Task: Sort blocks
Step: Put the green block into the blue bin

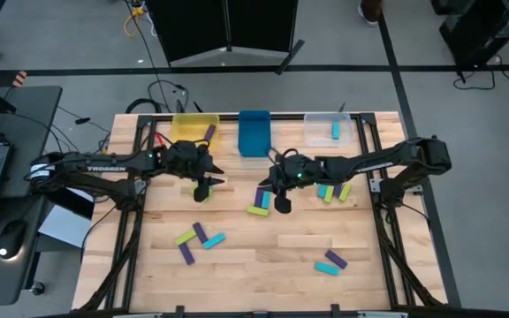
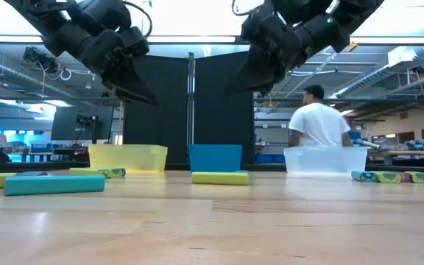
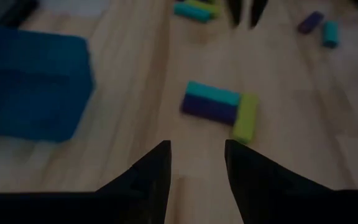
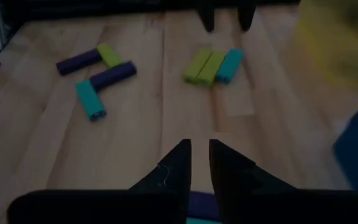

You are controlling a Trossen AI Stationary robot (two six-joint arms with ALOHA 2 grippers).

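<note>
Nearest you, a cyan block (image 2: 54, 184) lies flat, long axis sideways; left gripper (image 3: 196, 171) jaws apart, right gripper (image 4: 199, 163) jaws slightly apart, both empty.

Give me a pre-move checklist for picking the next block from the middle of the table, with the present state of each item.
1. Left end effector empty, fingers apart: ok.
2. Right end effector empty: ok in its wrist view; fingers only narrowly apart: not ok for a grasp.
3. Both end effectors lifted off the table: ok in the low view.
4. Central cluster of a cyan, a purple and a lime block lying flat: ok, but they touch each other, so a single pick is not ok.
5. Yellow bin, blue bin and clear bin upright at the far edge: ok.
6. Arms clear of each other: ok, but they are close.
</note>
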